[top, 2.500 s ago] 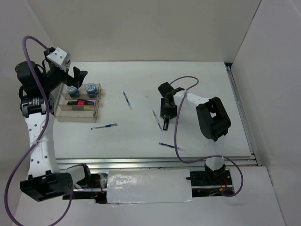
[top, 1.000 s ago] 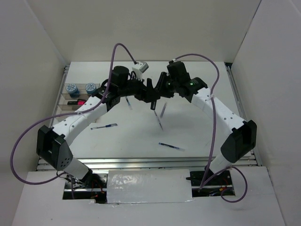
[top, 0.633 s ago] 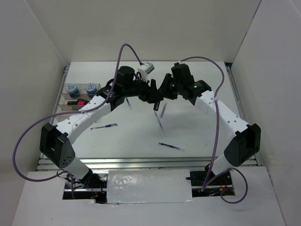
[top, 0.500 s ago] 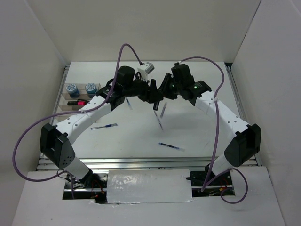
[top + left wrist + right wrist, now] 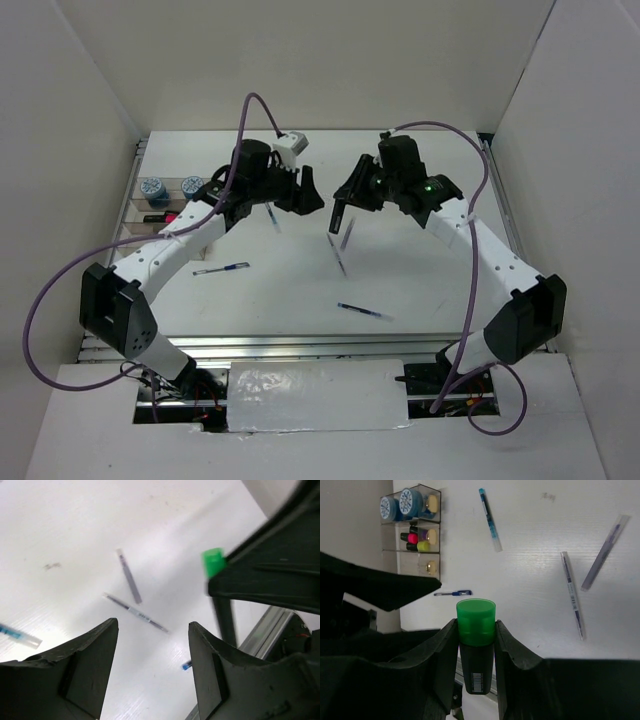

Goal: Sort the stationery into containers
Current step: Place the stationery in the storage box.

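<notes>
My right gripper (image 5: 346, 198) is clamped on the green-capped highlighter (image 5: 476, 630) above mid-table, well apart from the organizer box (image 5: 390, 555) at the left edge. One compartment holds two patterned tubs (image 5: 411, 501), and the next holds pink- and yellow-capped highlighters (image 5: 412, 538). I can't read the barcode label. My left gripper (image 5: 152, 625) stands apart, empty.

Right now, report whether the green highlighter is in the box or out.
Out: the right end effector clamps the highlighter between its fingers, well away from the box.
</notes>
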Motion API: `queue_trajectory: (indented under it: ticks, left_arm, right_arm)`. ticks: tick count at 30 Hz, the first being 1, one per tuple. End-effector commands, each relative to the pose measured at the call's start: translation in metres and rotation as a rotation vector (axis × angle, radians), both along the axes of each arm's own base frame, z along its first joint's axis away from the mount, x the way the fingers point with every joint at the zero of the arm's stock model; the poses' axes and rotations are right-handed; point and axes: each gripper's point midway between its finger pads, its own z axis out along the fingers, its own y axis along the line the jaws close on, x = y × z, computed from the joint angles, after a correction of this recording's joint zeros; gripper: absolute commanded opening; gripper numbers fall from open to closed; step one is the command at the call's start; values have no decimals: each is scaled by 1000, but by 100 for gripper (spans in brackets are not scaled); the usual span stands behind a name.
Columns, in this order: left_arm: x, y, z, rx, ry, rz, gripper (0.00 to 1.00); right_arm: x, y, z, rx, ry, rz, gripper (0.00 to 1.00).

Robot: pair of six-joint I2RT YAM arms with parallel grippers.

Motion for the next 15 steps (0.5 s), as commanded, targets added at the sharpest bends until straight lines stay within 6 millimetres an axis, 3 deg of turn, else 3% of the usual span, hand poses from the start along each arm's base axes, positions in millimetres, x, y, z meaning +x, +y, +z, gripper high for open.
queue_trajectory:
  ticks: [1, 15]
  left_arm:
    - [-4, 10, 15, -18, -35, -6, 70]
    - [-33, -12, 29, -145, -15, -167, 73]
  right_arm:
    - [-6, -3, 18, 44, -45, 16, 0]
    - [-2, 3, 12, 49, -20, 35, 0]
